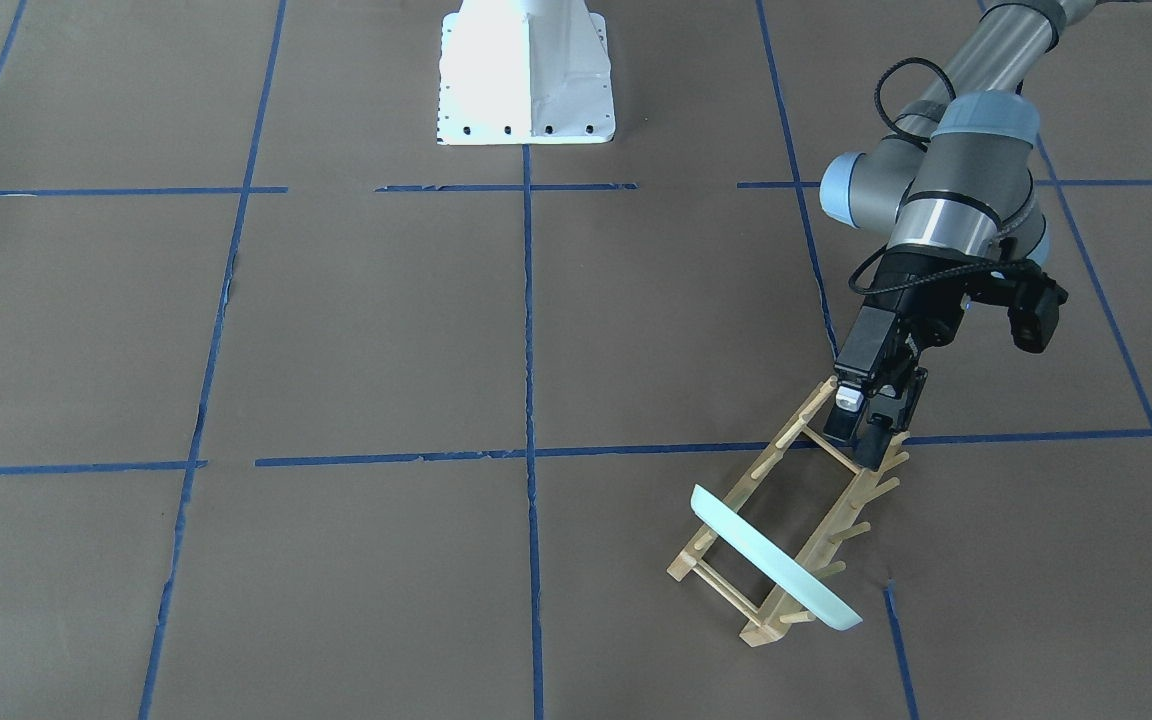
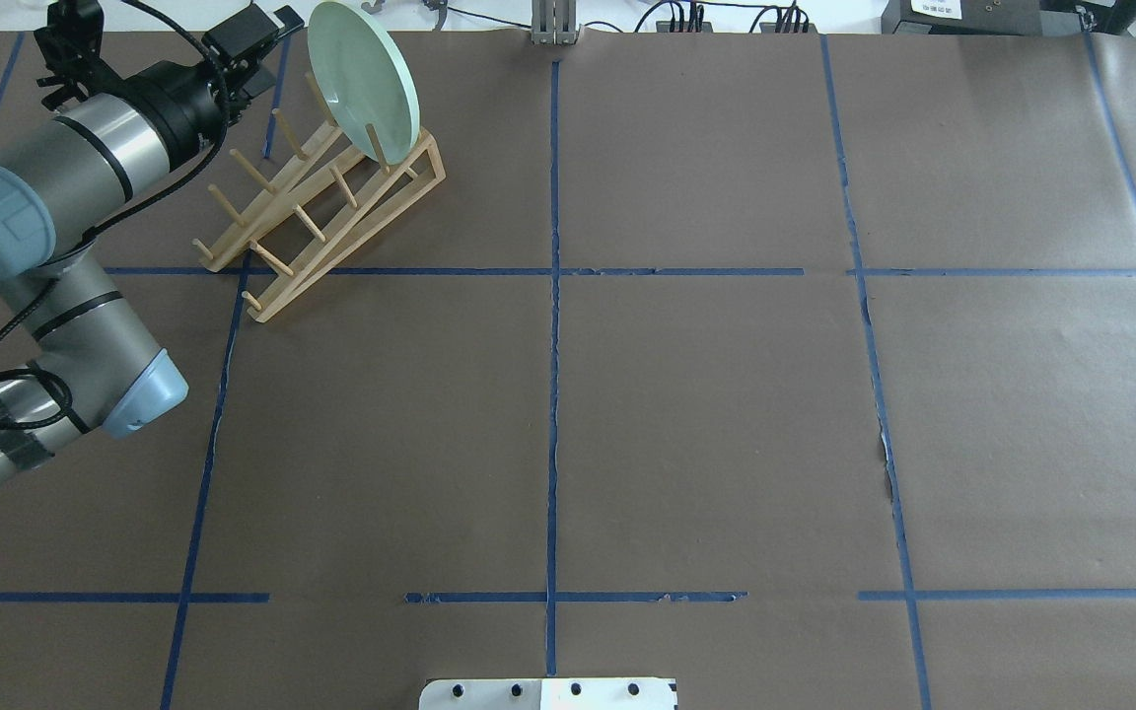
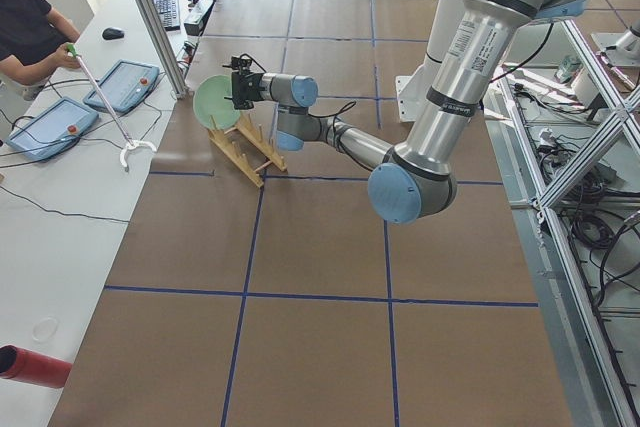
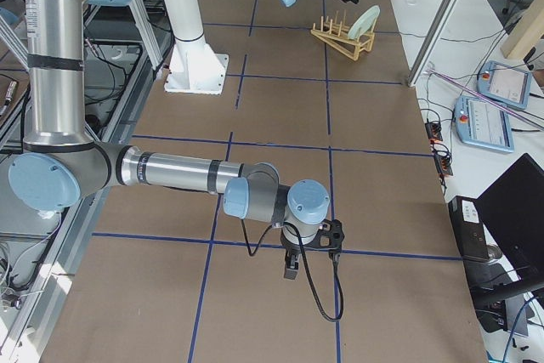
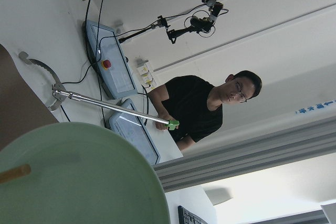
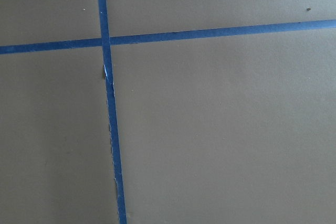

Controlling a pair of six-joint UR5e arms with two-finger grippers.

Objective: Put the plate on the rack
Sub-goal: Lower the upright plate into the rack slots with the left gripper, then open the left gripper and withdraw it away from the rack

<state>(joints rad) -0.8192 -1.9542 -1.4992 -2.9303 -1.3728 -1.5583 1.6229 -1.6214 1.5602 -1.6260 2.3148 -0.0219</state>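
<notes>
The light was bright and even over my brown tabletop [image 1: 356, 330]. It seemed to come from above, because the shadows were small and soft. The rack [image 1: 786, 520] left only a faint shadow beside it. My white base [image 1: 526, 70] glared so much in the front view that its top looked washed out. The plate [image 2: 363, 79] had a soft, gentle shine. From my left wrist camera it was close and blurry, and the white wall [image 5: 273, 51] behind it was very bright. My right wrist camera showed the blue tape [image 6: 112, 129] sharp, in flat, slightly dull light. Far things in the side views looked tiny.
</notes>
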